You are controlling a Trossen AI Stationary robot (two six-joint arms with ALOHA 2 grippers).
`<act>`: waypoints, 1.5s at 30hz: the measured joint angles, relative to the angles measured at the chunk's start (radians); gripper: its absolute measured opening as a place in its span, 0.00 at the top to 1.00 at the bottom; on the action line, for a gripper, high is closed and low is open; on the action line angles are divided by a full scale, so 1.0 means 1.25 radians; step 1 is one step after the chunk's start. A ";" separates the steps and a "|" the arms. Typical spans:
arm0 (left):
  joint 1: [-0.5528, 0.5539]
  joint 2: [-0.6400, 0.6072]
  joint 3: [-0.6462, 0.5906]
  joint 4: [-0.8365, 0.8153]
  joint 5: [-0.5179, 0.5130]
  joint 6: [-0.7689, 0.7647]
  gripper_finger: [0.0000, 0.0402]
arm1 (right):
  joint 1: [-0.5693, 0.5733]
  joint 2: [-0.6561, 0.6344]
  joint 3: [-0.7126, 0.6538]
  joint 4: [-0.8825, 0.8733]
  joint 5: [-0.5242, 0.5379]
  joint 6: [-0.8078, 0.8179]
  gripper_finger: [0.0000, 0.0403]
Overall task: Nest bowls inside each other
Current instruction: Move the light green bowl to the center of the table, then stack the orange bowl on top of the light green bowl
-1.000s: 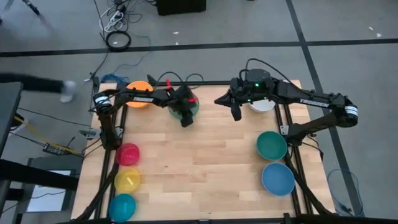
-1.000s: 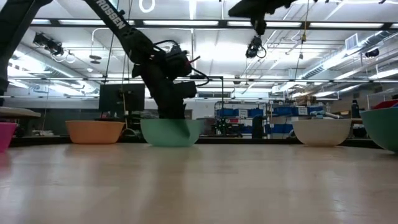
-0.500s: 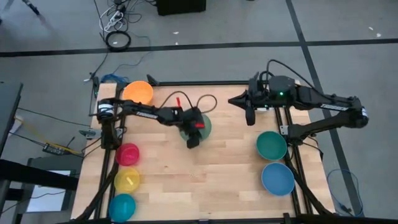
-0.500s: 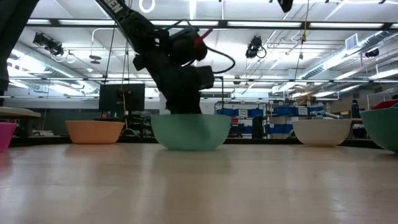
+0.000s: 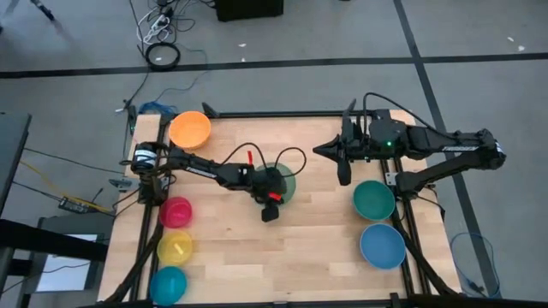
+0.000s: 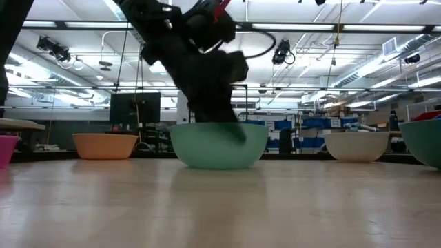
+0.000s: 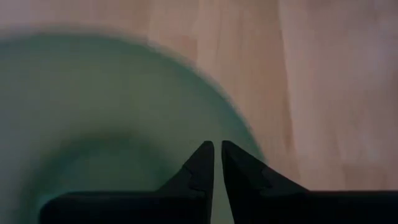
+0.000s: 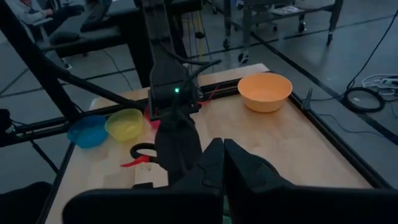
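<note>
While the left gripper pinches the rim of the pale green bowl near the middle of the table, we judge the step in hand to be dragging that bowl to an open spot at mid-table. Its fingers stand almost together with the thin wall between them, so we would keep the drag low and slow, set the bowl down on the bare wood there, then release. The bowl sits flat on the wood in the low view. The right gripper hangs above the table's far right part, jaws closed on nothing, near the teal bowl. A blue bowl sits just nearer than the teal one. The orange bowl is at the far left corner; pink, yellow and cyan run down the left edge. A white bowl shows at table height. Pale wooden top, dark frame; grey floor with cables beyond, shelving and ceiling lights behind.
</note>
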 joint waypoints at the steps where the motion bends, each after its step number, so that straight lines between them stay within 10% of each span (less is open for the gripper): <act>1: -0.004 0.000 0.013 0.001 -0.010 0.008 0.89 | 0.004 0.000 0.000 0.000 0.001 0.000 1.00; 14: 0.050 -0.057 0.144 -0.342 -0.332 0.134 0.77 | 0.008 0.000 -0.061 -0.013 0.020 0.019 1.00; 30: 0.331 -0.472 -0.218 -0.419 -0.348 0.126 0.75 | -0.004 -0.019 -0.115 -0.011 0.019 -0.014 1.00; 45: 0.441 -0.524 -0.236 -0.664 -0.400 0.042 0.74 | -0.080 -0.033 -0.115 -0.016 0.015 -0.030 1.00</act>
